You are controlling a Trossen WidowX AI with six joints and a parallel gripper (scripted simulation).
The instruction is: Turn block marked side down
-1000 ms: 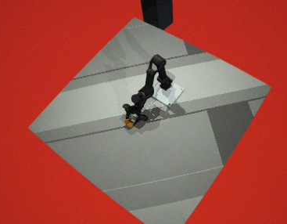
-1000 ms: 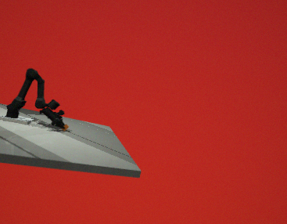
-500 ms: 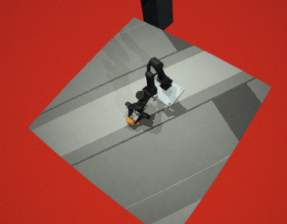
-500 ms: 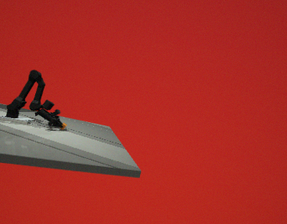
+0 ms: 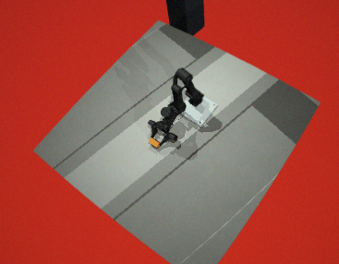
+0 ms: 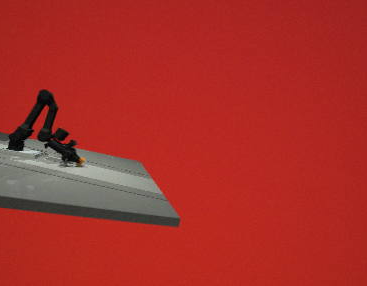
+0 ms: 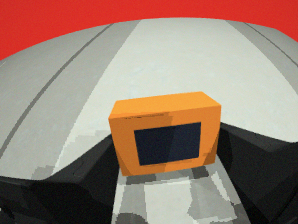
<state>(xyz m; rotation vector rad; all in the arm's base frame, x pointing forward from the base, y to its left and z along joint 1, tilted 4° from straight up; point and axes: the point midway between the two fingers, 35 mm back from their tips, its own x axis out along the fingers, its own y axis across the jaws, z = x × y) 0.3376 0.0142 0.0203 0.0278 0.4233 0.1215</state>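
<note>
Now mid-turn, by the look of it: block clamped between the jaws, one finger to each side. Found just below and left of centre in the top view, in the left part of the exterior view at the arm's far end, and right of centre, low, in the wrist view. Dark rectangular mark turned towards the wrist camera, back along the gripper, with a plain orange face uppermost in that view. Slanting forward and down in the exterior view, low over the table; contact with the surface too small to tell.

Next, probably, more tipping of the wrist in whichever sense brings the marked face under, then lowering until flat, and only then opening. Too early a release would likely leave the block on an edge or drop it back mark-up. Could also scrape a finger against the table, given so little height.

Around it, little in the way: pale base plate behind the gripper, right of centre in the top view, beside the arm's foot; dark post at the top edge of that frame, well apart. No obstacle visible ahead of the block.
</note>
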